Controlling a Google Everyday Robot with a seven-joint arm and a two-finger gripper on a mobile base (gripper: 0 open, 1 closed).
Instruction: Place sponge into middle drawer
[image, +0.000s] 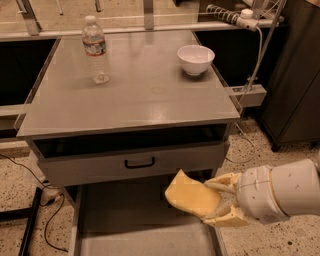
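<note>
My gripper (212, 200) reaches in from the right, low in the camera view, and is shut on the pale yellow sponge (191, 194). The sponge hangs tilted in the air above the right part of the open middle drawer (125, 225), whose flat grey floor shows at the bottom. The white arm (280, 194) runs off to the right edge.
A grey drawer front with a black handle (139, 163) sits just above and behind the sponge. On the cabinet top (135, 95) stand a water bottle (95, 49) and a white bowl (195, 59). Cables lie on the floor at left (30, 200).
</note>
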